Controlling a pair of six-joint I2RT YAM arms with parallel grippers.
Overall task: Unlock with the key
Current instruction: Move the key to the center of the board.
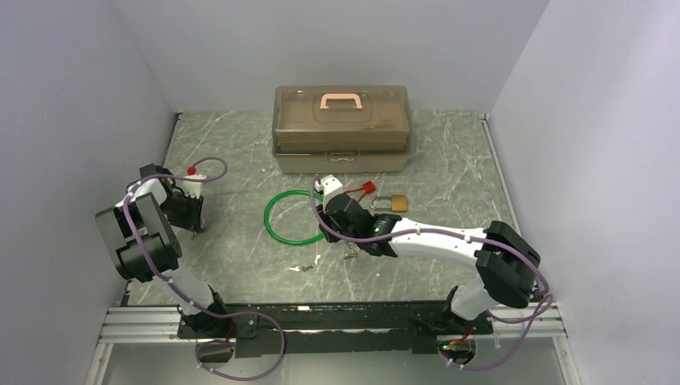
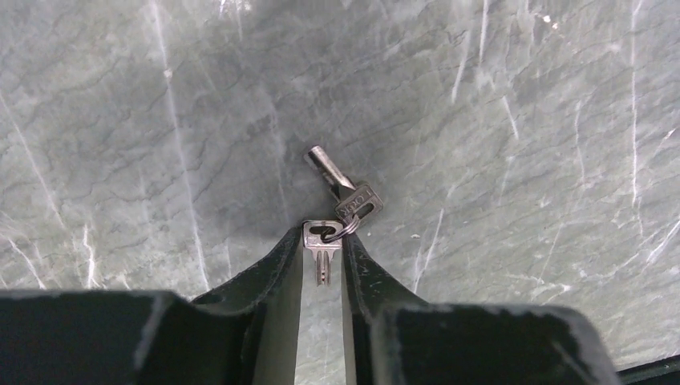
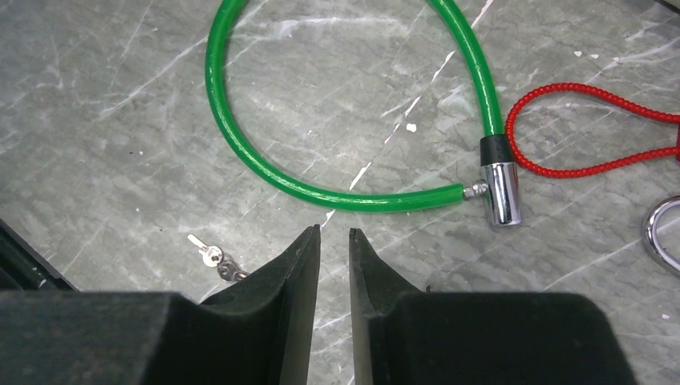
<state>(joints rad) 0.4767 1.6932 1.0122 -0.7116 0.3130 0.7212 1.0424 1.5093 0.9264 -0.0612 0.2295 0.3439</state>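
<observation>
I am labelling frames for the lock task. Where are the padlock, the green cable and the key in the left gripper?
padlock (image 1: 398, 204), top view, brass body.
green cable (image 3: 240, 148), right wrist view, left curve.
key (image 2: 321, 241), left wrist view, head.
</observation>
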